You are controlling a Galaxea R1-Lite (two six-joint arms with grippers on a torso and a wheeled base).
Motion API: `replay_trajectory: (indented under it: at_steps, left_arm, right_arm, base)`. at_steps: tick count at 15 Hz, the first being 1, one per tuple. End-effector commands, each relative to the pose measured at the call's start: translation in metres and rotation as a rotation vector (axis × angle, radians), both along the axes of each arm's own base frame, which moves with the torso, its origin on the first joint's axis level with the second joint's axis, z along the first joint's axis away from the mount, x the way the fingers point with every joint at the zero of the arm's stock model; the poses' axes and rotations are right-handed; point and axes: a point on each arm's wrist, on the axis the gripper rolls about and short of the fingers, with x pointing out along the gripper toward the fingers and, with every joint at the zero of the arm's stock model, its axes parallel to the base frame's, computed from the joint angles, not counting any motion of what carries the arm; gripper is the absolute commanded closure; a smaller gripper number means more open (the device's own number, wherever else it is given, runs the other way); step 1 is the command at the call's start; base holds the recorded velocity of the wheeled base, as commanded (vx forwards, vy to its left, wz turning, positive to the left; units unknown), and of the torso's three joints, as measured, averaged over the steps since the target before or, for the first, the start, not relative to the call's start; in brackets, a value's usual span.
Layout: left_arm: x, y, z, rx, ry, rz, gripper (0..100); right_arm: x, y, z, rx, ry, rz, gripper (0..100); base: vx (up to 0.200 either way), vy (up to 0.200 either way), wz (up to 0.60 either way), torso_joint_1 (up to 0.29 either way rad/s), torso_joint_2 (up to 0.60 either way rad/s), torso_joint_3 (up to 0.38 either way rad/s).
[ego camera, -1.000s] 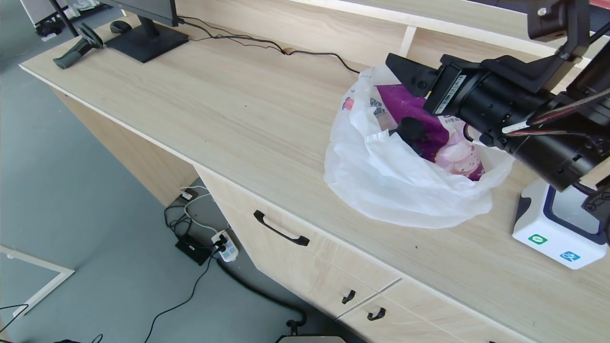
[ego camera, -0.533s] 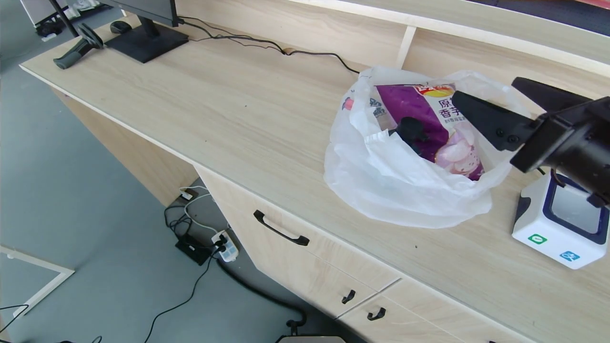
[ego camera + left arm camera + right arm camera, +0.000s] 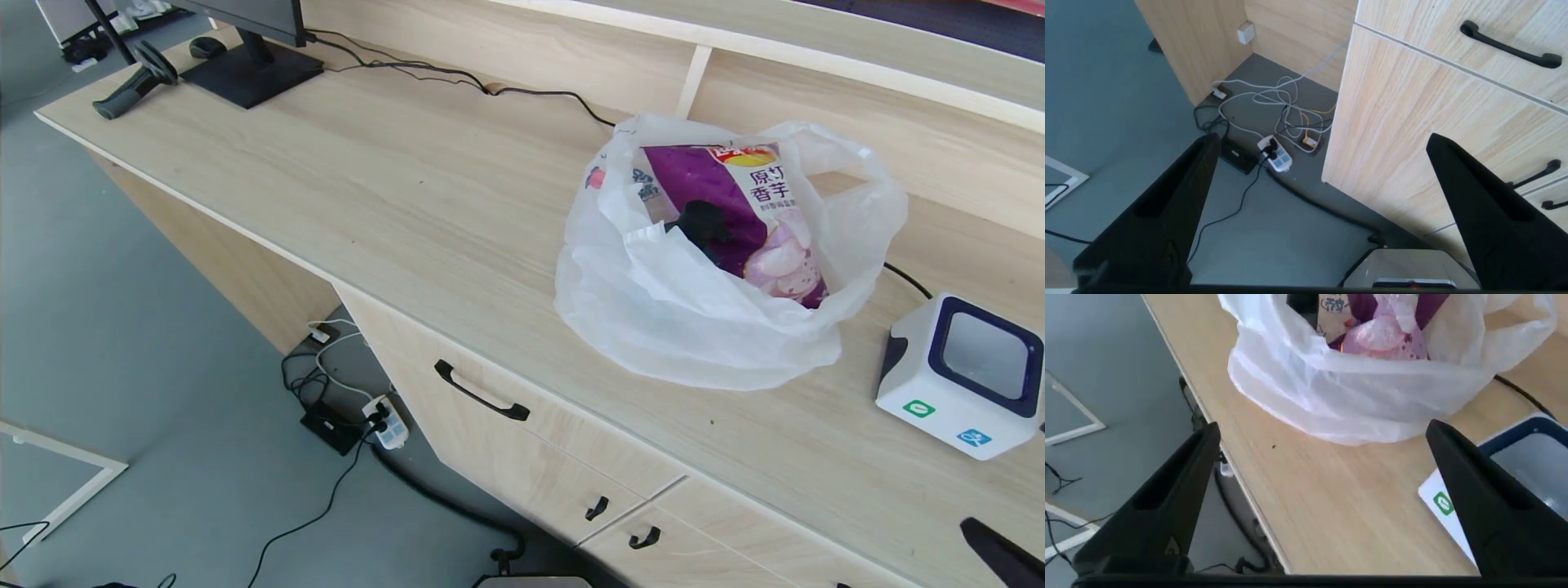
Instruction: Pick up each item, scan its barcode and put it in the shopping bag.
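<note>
Shopping bag [image 3: 702, 327] sits near the counter [image 3: 367, 188] front edge, with long wood toward 10 o'clock. Scanner [image 3: 959, 384] is at the bag's 4 o'clock. Left gripper [image 3: 1323, 143] and right gripper [image 3: 1323, 429] are both spread apart.

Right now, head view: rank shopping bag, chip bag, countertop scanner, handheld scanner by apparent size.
1. shopping bag, clearly largest.
2-3. chip bag (only the part above the bag's rim shows) and countertop scanner: these look alike, so not ranked.
4. handheld scanner: looks smallest, but it lies farthest from the camera, so its true size is unsure.
</note>
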Motion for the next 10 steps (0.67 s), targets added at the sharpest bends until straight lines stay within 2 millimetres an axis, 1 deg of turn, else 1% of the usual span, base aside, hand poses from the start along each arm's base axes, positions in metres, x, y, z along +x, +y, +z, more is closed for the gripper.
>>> replay_trajectory:
  at_steps: [1,2,3,5,6,7,8,9,10]
  left_arm:
    - [0.0,0.0,0.0,-0.004,0.003,0.0,0]
    - [0.0,0.0,0.0,-0.004,0.003,0.0,0]
    - [0.0,0.0,0.0,-0.004,0.004,0.0,0]
    - [0.0,0.0,0.0,-0.004,0.006,-0.001,0]
    - [0.0,0.0,0.0,-0.004,0.006,0.0,0]
    - [0.0,0.0,0.0,-0.004,0.006,-0.001,0]
    - [0.0,0.0,0.0,-0.004,0.006,-0.003,0]
    - [0.0,0.0,0.0,-0.004,0.006,-0.001,0]
    - [0.0,0.0,0.0,-0.004,0.006,-0.003,0]
  right_arm:
    - [-0.054,-0.034,-0.056,-0.013,0.023,0.033,0]
    - [-0.065,-0.041,-0.068,-0.019,0.046,0.033,0]
    - [-0.069,-0.043,-0.073,-0.061,0.156,0.027,0]
    - [-0.072,-0.046,-0.07,-0.052,0.194,-0.01,0]
    - [-0.074,-0.046,-0.067,-0.021,0.194,-0.072,0]
    - [-0.075,-0.041,-0.059,0.043,0.22,-0.213,0]
    - [-0.069,-0.032,-0.046,0.107,0.307,-0.408,0]
    - [-0.064,-0.025,-0.043,0.135,0.355,-0.56,0]
    - [-0.064,-0.02,-0.048,0.13,0.364,-0.554,0]
  base:
    - [0.0,0.0,0.0,0.0,0.0,0.0]
    - [0.0,0.0,0.0,0.0,0.0,0.0]
    - [0.0,0.0,0.0,0.0,0.0,0.0]
    - [0.0,0.0,0.0,0.0,0.0,0.0]
    - [0.0,0.0,0.0,0.0,0.0,0.0]
    - [0.0,0.0,0.0,0.0,0.0,0.0]
    - [0.0,0.0,0.0,0.0,0.0,0.0]
    - [0.0,0.0,0.0,0.0,0.0,0.0]
    - [0.0,0.0,0.0,0.0,0.0,0.0]
